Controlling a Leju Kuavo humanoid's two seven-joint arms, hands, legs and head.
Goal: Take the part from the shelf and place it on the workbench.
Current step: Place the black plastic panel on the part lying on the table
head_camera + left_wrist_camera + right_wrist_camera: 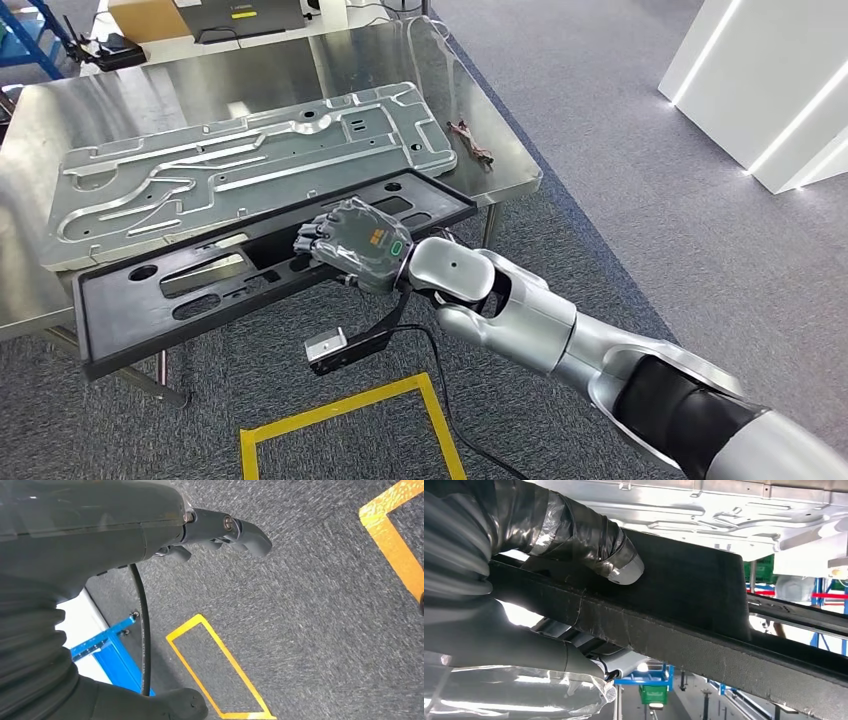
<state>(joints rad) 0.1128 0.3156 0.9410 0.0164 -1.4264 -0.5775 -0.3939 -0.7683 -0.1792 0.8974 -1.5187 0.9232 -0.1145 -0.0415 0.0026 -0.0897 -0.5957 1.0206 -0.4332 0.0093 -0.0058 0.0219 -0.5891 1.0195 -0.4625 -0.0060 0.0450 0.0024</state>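
- Right hand [355,245] grips the near long edge of the black part [240,270]; from the head view I see its fingers hooked over the rim into one of the slots, and from the right wrist view the thumb [616,560], wrapped in silver tape, presses flat on the part's dark face while the other fingers lie over the top
- Black part is a long, flat panel with oblong cut-outs; its far long side is held in the air above the front of the steel workbench [505,165], its near long side overhangs the table edge above the carpet; it runs slantwise, the right end further from me than the left
- Far edge of the part hangs just beside, perhaps overlapping, the large silver stamped panel [250,160] that lies flat on the bench; I cannot tell if they touch
- Small brownish tool [470,140] lies on the bench near its right corner, apart from both panels
- Left hand [220,530] hangs over grey carpet with yellow floor tape [220,665]; its fingers are extended with nothing in them
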